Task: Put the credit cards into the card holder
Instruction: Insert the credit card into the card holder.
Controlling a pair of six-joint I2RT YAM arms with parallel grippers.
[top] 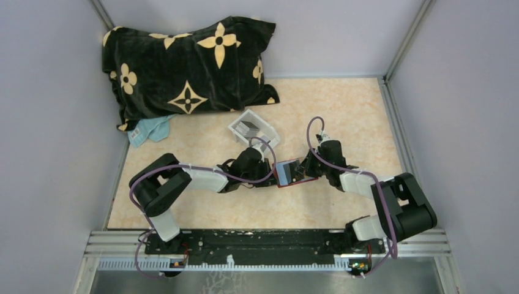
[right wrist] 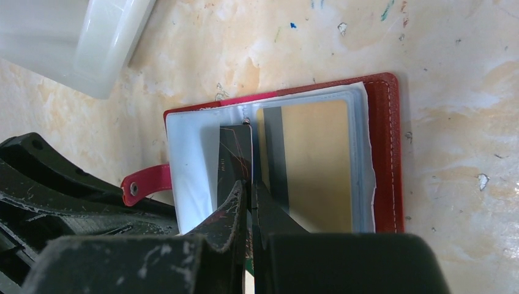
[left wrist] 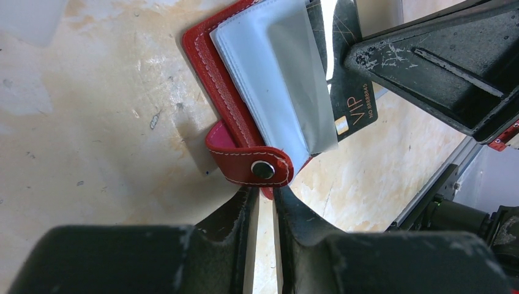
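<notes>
Card holder (right wrist: pixel 387 153) edge nipped in left pincer (left wrist: pixel 264 192); right pincer (right wrist: pixel 250 187) clamps dark card (right wrist: pixel 234 153) at its sleeve.

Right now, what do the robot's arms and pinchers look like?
The left arm and right arm have chunky black joints joined by pale grey shells, and a purple cable loops along each. The left gripper and right gripper are blocky black two-fingered claws that taper to tips and are scuffed with whitish scratches.
</notes>
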